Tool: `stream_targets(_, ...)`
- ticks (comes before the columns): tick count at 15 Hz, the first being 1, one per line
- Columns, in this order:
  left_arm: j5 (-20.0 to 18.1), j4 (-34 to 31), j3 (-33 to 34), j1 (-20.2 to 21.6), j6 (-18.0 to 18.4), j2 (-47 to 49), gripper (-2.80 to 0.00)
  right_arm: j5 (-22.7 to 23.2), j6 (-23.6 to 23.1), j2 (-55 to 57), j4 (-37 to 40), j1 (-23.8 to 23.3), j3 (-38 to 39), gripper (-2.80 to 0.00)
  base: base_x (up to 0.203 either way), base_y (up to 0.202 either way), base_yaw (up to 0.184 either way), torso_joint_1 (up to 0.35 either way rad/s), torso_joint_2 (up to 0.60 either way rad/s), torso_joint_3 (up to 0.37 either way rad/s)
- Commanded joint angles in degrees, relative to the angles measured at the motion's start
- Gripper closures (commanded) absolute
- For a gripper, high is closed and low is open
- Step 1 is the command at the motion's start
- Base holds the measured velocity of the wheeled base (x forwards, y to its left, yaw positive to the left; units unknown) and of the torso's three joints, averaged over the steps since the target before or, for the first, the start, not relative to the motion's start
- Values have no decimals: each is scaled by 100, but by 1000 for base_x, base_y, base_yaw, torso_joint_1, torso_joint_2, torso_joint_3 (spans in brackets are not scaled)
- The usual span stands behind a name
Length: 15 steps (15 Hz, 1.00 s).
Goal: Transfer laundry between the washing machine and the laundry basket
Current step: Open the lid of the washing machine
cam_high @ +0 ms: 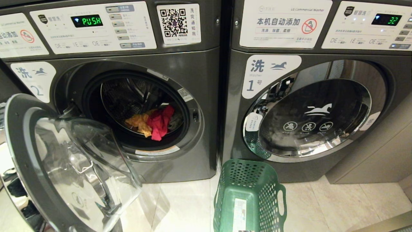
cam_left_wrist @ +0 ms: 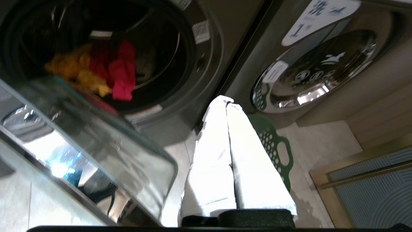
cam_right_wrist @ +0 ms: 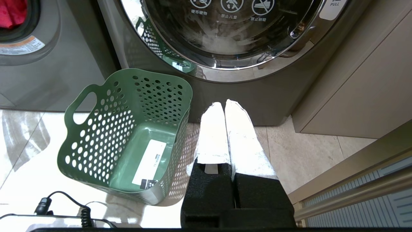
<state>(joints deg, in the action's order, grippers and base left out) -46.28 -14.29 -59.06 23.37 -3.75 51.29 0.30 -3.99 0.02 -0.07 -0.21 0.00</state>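
- Two grey washers stand side by side on a pale tile floor (cam_high: pixel 322 206).
- The laundry (cam_high: pixel 154 122) lies in the washing machine (cam_high: pixel 193 80); the laundry basket (cam_high: pixel 249 196) is empty.
- The left gripper (cam_left_wrist: pixel 226 102) and right gripper (cam_right_wrist: pixel 224 103) are both shut, holding nothing.
- Reaching in, the left gripper might bump the open glass door (cam_high: pixel 70 167).

- Bright indoor light glares off the pale glossy tiled floor (cam_right_wrist: pixel 29 167).
- The open round glass washer door (cam_left_wrist: pixel 96 151) smears with blur in the left wrist view.
- White wrapped fingers (cam_left_wrist: pixel 222 154) there look overexposed.

Washer number 1 (cam_high: pixel 309 106) stands door closed on pale floor tiles (cam_high: pixel 338 206).
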Motion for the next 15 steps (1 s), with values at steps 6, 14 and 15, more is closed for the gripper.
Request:
stream_targets(6,3443,-2615,-2380,-2100,686,1582,0,5,-6,6,-1,3,0,0,0,0,0,0,0,0)
stream_targets(14,5435,-4026,-3075,-3389,470,2724,0,5,-6,6,-1,3,0,0,0,0,0,0,0,0)
stream_targets(15,5754,-4035,-3075,-3431,434,2781,0,5,-6,6,-1,3,0,0,0,0,0,0,0,0)
